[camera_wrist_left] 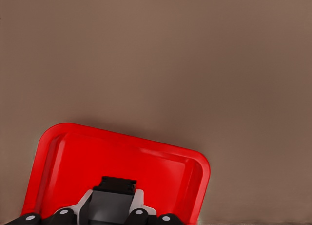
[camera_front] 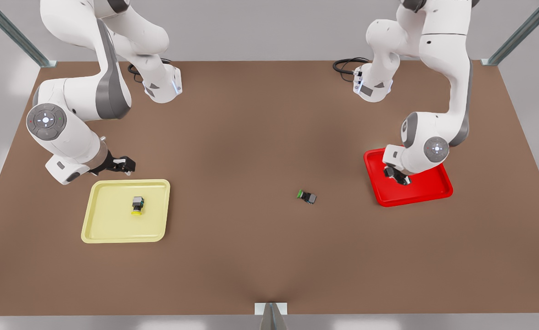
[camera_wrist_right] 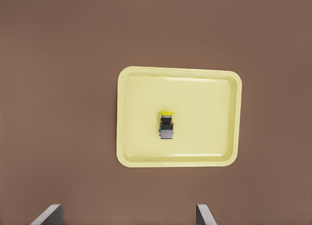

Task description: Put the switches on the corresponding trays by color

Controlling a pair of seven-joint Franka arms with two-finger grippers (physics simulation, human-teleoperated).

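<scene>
A pale yellow tray (camera_front: 113, 229) is seen on the brown tabletop (camera_front: 251, 137) near its front corner at the front view's left. The yellow-capped switch (camera_front: 137, 205) is laid on its side near the middle of this tray's floor, clear of the rims; it is also seen in the right wrist view (camera_wrist_right: 166, 125), with the tray's rim (camera_wrist_right: 122, 112) around it. The right gripper (camera_front: 123, 166) is held just beyond the yellow tray's far edge, above the table, and its fingers (camera_wrist_right: 48, 216) are seen spread wide apart with nothing between them.

A bright red tray (camera_front: 425, 192) is placed toward the tabletop's edge at the front view's right, well apart from the yellow tray. The left gripper (camera_front: 397, 176) is positioned low over the red tray's floor, near its middle. In the left wrist view a dark grey boxy body (camera_wrist_left: 109, 205) is seen clasped between the gripper's fingers over the red tray (camera_wrist_left: 161, 166); its cap colour cannot be told.

The green-capped switch (camera_front: 307, 196) is left lying on its side on the bare tabletop, between the two trays and nearer the red one, touching neither.
</scene>
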